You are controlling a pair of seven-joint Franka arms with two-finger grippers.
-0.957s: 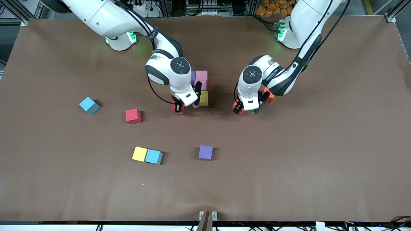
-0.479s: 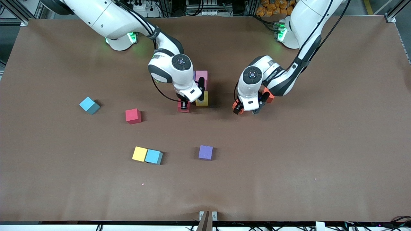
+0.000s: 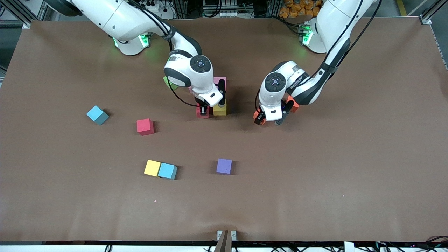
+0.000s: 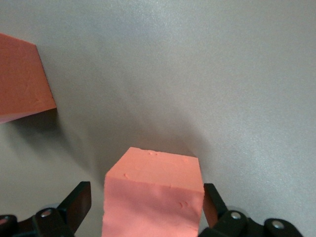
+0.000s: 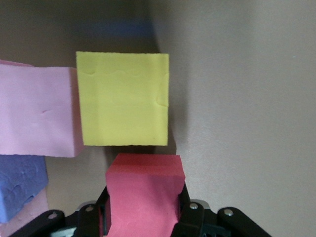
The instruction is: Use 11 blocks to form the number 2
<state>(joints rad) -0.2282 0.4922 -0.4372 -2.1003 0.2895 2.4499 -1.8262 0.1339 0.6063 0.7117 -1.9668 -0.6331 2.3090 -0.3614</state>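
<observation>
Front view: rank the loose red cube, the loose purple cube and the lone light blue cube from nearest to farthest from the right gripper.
From the right gripper:
1. Red cube, toward the right arm's end.
2. Purple cube, nearer the front camera.
3. Lone light blue cube, farthest toward the right arm's end.

Robotics lab: 2 Franka arms [image 3: 140, 21], aluminium framing [image 3: 21, 10], cables.

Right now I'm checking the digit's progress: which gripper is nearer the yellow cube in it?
Right. The right gripper holds a red cube beside the yellow cube; the left gripper is toward the left arm's end.

Brown table [image 3: 350, 175]; metal framing [image 3: 21, 14] past edge.
</observation>
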